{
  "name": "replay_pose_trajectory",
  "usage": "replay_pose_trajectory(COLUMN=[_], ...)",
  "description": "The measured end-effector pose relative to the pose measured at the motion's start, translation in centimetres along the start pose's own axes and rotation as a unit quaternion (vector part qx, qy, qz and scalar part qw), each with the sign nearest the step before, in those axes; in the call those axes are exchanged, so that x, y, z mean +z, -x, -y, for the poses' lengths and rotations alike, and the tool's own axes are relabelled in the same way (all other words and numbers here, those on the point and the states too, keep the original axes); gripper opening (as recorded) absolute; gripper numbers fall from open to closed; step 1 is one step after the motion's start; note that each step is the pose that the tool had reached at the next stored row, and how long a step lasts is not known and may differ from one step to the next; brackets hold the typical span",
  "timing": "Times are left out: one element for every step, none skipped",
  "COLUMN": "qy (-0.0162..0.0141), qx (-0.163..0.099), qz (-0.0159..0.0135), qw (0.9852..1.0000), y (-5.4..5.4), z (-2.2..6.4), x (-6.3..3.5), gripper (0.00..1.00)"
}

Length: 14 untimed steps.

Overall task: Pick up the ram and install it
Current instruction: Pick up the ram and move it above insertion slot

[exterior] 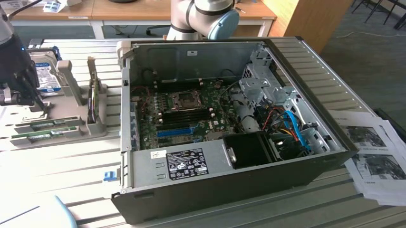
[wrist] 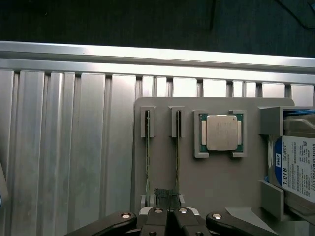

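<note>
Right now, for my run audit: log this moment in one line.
gripper shut | over parts holder | both ram sticks slotted

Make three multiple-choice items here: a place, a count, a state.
1. What sits between the ram sticks and the hard drive on the grey holder?
A. a fan
B. a processor
C. a screwdriver

2. How many ram sticks stand in the holder?
A. one
B. two
C. four

3. How is the pincer?
A. shut
B. wide open
C. clamped on the hard drive

Key: 1 B, the square chip lies there; 2 B, two thin boards stand on edge in slots; 3 A, its jaws are pressed together.
</note>
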<state>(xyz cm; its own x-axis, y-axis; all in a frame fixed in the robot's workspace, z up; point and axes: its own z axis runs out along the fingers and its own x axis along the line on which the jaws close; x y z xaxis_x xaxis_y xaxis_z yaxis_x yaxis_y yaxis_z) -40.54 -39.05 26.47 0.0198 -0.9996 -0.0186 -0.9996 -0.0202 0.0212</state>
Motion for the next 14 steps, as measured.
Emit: replay_pose_trajectory(qy=[0.0000, 0.0000, 0.0000, 0.0000, 0.0000, 0.0000, 0.0000, 0.0000, 0.0000, 0.0000, 0.0000, 0.0000, -0.0001, 0.0000], qx=[0.000, 0.000, 0.000, 0.000, 0.000, 0.000, 0.000, 0.000, 0.000, 0.000, 0.000, 0.000, 0.000, 0.000], qz=[0.0000, 0.0000, 0.0000, 0.0000, 0.0000, 0.0000, 0.0000, 0.0000, 0.0000, 0.0000, 0.0000, 0.0000, 0.0000, 0.0000], qw=[1.0000, 1.0000, 1.0000, 1.0000, 1.0000, 1.0000, 1.0000, 1.0000, 1.0000, 1.0000, 1.0000, 1.0000, 1.0000, 1.0000], y=[0.0, 0.0, 0.0, 0.0, 0.0, 0.0, 0.0, 0.0, 0.0, 0.0, 0.0, 0.0, 0.0, 0.0], z=[0.00, 0.00, 0.01, 0.01, 0.01, 0.02, 0.02, 0.02, 0.02, 0.03, 0.03, 0.03, 0.04, 0.04], x=[0.12, 0.24, 0.35, 0.47, 0.59, 0.70, 0.81, 0.93, 1.06, 1.20, 1.33, 1.46, 1.59, 1.71], gripper=[0.09, 0.09, 0.09, 0.09, 0.09, 0.09, 0.09, 0.09, 0.09, 0.09, 0.09, 0.09, 0.09, 0.09])
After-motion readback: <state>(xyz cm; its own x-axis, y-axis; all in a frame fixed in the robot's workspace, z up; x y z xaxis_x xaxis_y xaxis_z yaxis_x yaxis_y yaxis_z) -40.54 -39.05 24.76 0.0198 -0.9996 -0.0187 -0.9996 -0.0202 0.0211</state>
